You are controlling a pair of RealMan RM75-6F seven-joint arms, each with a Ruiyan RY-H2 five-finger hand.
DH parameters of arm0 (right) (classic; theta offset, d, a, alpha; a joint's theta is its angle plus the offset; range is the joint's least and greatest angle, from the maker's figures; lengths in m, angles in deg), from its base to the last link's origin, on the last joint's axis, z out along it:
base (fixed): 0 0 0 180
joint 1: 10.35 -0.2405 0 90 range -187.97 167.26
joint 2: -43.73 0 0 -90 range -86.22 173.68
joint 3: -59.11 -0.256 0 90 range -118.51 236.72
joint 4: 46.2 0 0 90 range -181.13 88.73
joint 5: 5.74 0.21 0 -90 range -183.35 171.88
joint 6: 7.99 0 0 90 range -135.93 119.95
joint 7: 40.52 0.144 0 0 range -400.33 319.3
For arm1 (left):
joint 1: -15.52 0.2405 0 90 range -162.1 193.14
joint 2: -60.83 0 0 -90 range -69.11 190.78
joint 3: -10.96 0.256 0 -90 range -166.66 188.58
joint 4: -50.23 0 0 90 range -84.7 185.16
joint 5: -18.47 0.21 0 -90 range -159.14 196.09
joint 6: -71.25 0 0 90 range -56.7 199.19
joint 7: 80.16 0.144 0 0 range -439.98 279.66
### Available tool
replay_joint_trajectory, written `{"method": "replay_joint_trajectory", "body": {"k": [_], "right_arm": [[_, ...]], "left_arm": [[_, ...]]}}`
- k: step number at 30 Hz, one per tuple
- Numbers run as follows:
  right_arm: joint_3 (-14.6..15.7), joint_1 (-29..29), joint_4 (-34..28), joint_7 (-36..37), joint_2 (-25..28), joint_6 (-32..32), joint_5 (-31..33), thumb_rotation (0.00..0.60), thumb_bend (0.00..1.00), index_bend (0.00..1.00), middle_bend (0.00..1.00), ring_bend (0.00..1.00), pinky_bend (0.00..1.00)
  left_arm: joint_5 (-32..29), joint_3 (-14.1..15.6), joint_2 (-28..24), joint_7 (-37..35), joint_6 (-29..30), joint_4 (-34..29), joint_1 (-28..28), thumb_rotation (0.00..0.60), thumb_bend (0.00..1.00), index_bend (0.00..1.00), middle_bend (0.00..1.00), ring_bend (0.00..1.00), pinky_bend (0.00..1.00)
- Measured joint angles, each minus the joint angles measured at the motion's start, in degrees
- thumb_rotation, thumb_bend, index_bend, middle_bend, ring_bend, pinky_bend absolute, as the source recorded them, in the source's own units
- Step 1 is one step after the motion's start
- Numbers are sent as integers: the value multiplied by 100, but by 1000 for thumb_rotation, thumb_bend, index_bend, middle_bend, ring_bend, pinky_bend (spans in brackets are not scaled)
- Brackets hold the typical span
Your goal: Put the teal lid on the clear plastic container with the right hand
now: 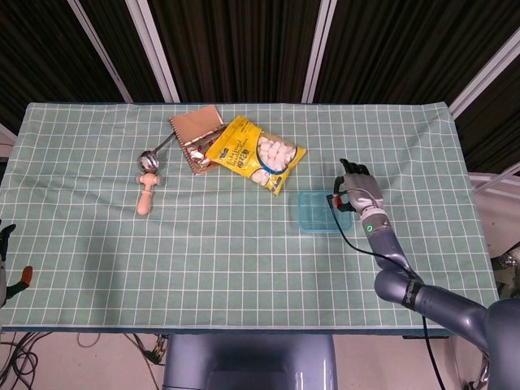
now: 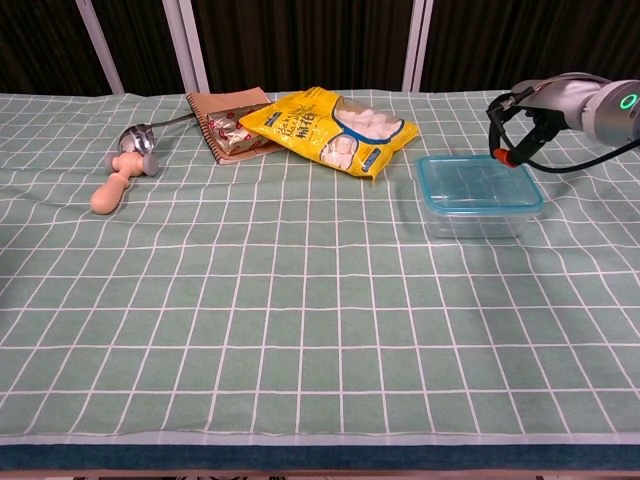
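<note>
The teal lid point(image 1: 318, 210) point(image 2: 478, 182) lies flat on top of the clear plastic container point(image 2: 474, 219), right of the table's middle. My right hand point(image 1: 360, 185) point(image 2: 548, 98) hovers just to the right of the container and slightly behind it. It holds nothing, its fingers are apart, and it does not touch the lid. A black finger of it with a red tip hangs near the lid's far right corner. Only a dark sliver of my left hand point(image 1: 5, 237) shows at the left edge of the head view.
A yellow snack bag point(image 1: 255, 154) point(image 2: 332, 124) lies behind and left of the container, partly over a brown packet point(image 1: 197, 128). Further left are a metal spoon point(image 1: 149, 156) and a wooden peg figure point(image 1: 145, 189). A green checked cloth point(image 2: 300, 300) covers the table.
</note>
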Motion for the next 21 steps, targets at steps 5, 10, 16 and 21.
{"method": "replay_joint_trajectory", "body": {"k": [5, 10, 16, 21], "right_arm": [[-6, 10, 160, 46, -41, -86, 9, 600, 534, 586, 0, 0, 0], [-2, 22, 318, 99, -95, -204, 8, 600, 534, 586, 0, 0, 0], [23, 48, 405, 157, -157, -315, -25, 600, 534, 586, 0, 0, 0], [34, 58, 467, 186, -221, -362, -40, 600, 534, 586, 0, 0, 0]], "left_arm": [[-9, -4, 3, 8, -2, 5, -3, 600, 347, 127, 0, 0, 0], [-10, -5, 4, 10, 0, 5, -4, 600, 347, 127, 0, 0, 0], [-17, -3, 2, 14, -9, 2, -5, 600, 348, 128, 0, 0, 0], [-22, -8, -2, 8, -8, 1, -6, 600, 347, 129, 0, 0, 0]]}}
